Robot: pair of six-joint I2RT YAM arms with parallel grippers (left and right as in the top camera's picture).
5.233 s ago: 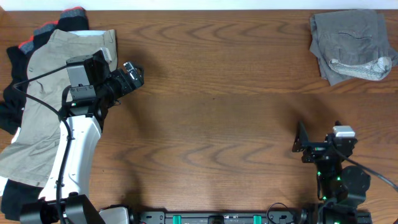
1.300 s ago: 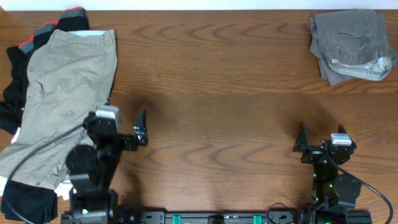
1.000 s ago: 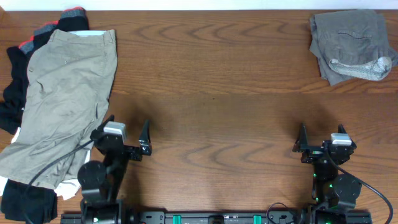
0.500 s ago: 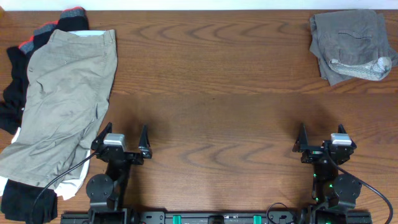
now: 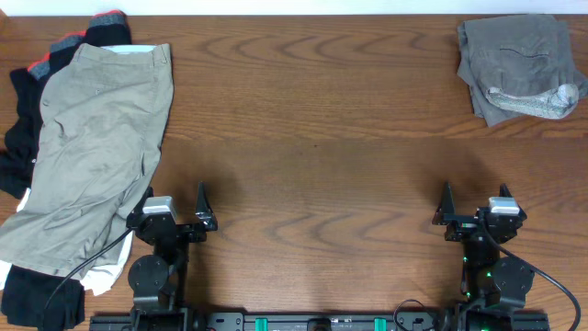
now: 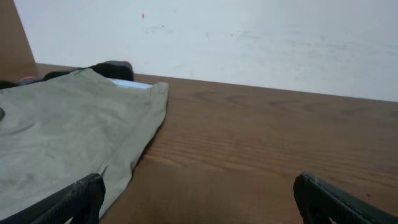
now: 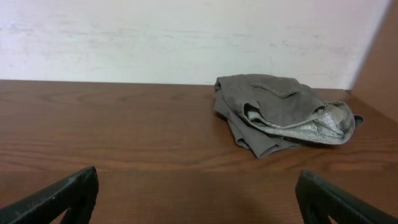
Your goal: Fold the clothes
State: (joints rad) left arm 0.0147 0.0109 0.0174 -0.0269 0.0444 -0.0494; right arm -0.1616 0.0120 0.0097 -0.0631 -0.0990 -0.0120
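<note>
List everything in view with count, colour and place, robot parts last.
khaki shorts: one, khaki-beige, spread on top of the pile at the table's left side
black garments: count unclear, black, under the khaki shorts at the left edge
red-banded piece: at least one, dark with red band, far left corner
white piece: one visible, white, showing from under the khaki shorts' near edge
dark grey shorts: one, dark grey with pale lining, bunched at the far right corner
table: one, brown wood
left tool: one, black, near left, open, empty
right tool: one, black, near right, open, empty
</note>
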